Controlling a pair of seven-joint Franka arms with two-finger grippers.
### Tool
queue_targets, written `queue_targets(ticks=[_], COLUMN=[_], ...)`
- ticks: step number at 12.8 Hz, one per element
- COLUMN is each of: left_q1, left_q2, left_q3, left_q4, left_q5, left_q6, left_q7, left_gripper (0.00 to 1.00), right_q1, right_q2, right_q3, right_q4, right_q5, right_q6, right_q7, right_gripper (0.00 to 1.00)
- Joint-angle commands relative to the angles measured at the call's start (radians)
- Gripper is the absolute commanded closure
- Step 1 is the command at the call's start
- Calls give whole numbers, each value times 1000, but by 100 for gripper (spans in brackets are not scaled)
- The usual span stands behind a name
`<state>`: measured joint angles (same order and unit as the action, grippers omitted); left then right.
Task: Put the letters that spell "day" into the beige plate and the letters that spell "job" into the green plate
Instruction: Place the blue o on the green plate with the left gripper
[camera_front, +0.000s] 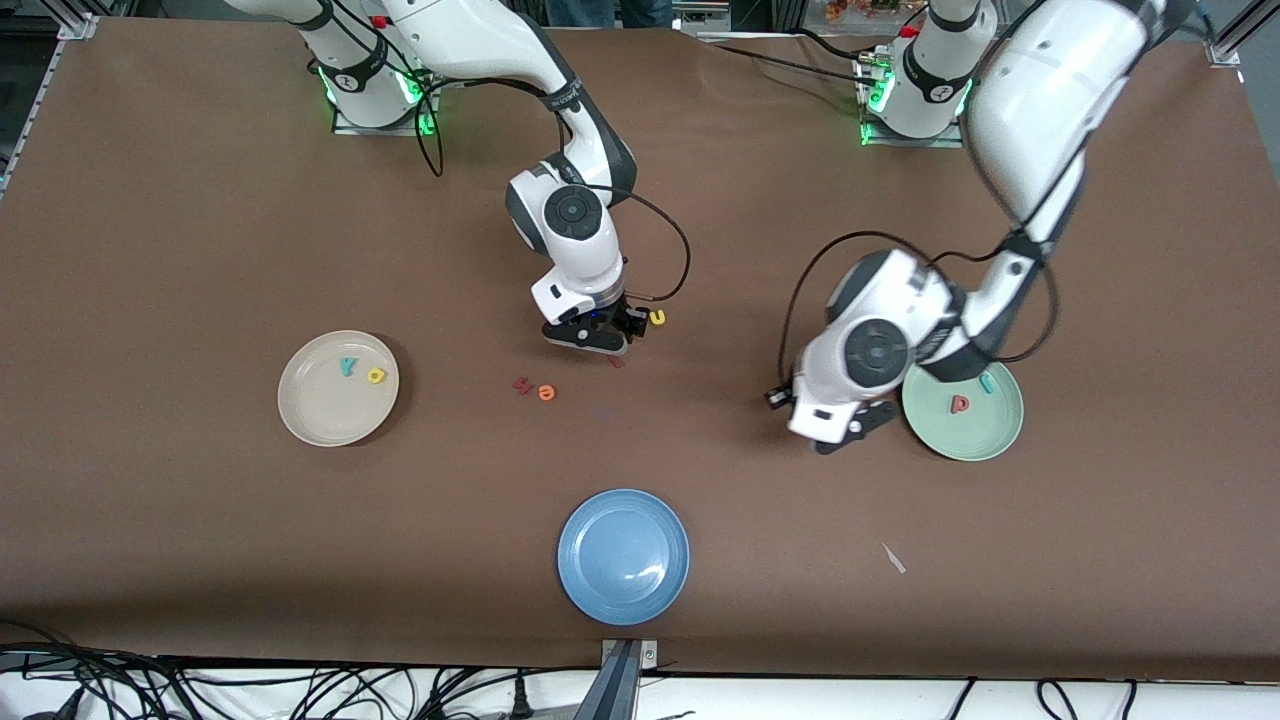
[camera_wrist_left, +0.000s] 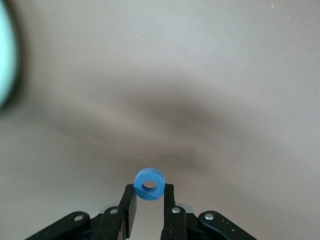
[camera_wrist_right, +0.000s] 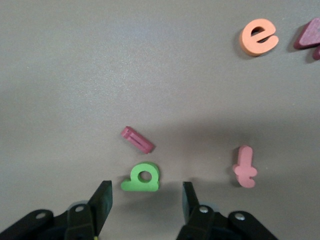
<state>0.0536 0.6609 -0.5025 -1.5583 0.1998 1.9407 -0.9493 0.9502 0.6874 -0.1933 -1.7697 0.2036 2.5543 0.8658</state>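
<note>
My left gripper is shut on the blue ring "o" and hangs over the table beside the green plate. On that plate lie a pinkish-red letter and a teal "j". My right gripper is open low over the middle of the table. The green rounded letter lies flat just off its fingertips, between the lines of the two fingers. The beige plate, toward the right arm's end, holds a teal "y" and a yellow rounded letter.
A dark red bar and a red "t" lie close to the green letter. An orange "e" and a dark red letter sit a little nearer the camera, and a yellow "u" lies beside the right gripper. Nearest the camera is a blue plate.
</note>
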Motion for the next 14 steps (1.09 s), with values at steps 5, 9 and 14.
queue_targets(ticks=[5, 9, 14], left_q1=[253, 290, 310], left_q2=[-63, 25, -7], left_q3=[-11, -10, -10], left_q4=[-66, -74, -16], left_q5=[27, 99, 105], left_q6=[-160, -65, -66], left_q7=[417, 434, 463], left_gripper=[100, 91, 0], right_q1=[12, 13, 15], right_q2=[40, 60, 73], right_q3=[-14, -14, -14], right_q4=[53, 69, 67], right_q5=[-3, -3, -12], right_q6=[10, 10, 32], right_q7=[15, 16, 16], right_gripper=[40, 40, 52])
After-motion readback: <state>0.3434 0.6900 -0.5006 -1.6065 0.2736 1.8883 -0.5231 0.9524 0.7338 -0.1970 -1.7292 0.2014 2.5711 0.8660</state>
